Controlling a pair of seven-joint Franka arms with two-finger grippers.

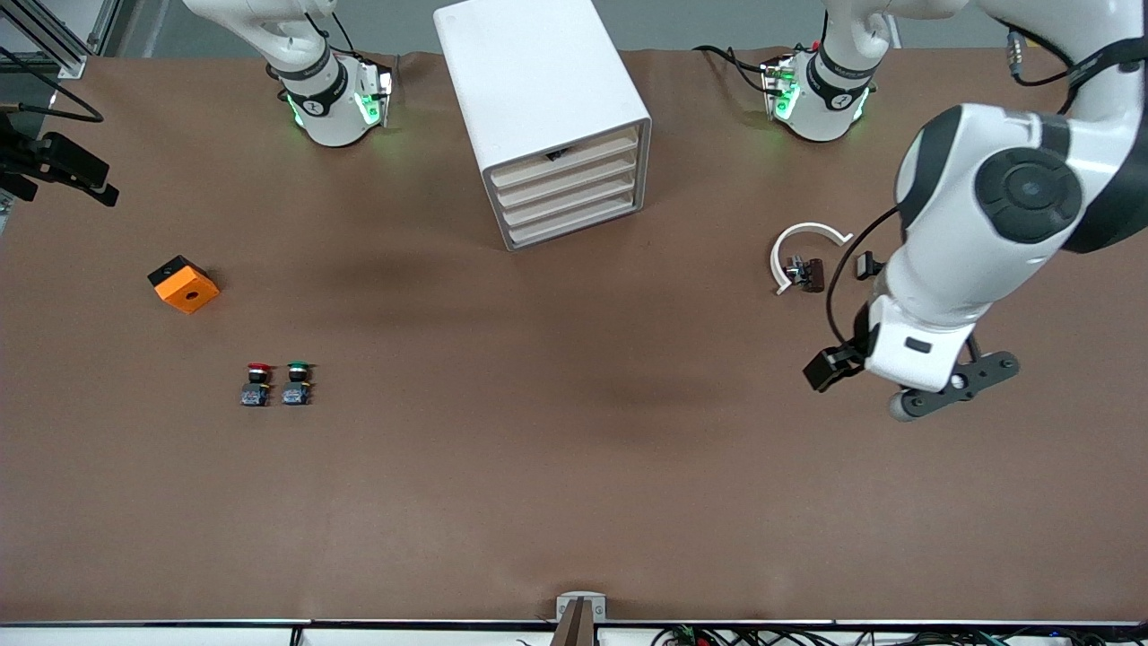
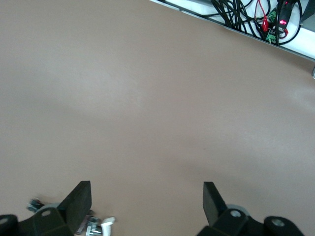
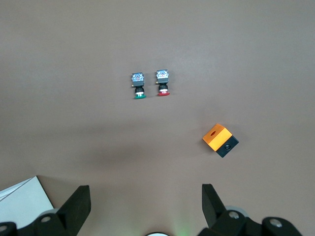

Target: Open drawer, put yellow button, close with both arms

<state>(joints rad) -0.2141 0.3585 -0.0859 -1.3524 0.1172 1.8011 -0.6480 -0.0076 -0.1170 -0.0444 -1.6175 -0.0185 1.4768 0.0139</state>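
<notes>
With my left fingers (image 2: 78, 201) spread wide and empty over the counter (image 1: 574, 449) at the left arm's end, my right fingers (image 3: 78, 204) equally wide above it, the top drawer (image 1: 565, 161) flush and the yellow button nowhere visible, I judge closing complete; next, verify only.

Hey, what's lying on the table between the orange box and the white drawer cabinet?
Nothing: in the front view the stretch of brown table from the orange box to the cabinet is bare. The red and green buttons sit nearer the camera, off that line.
</notes>
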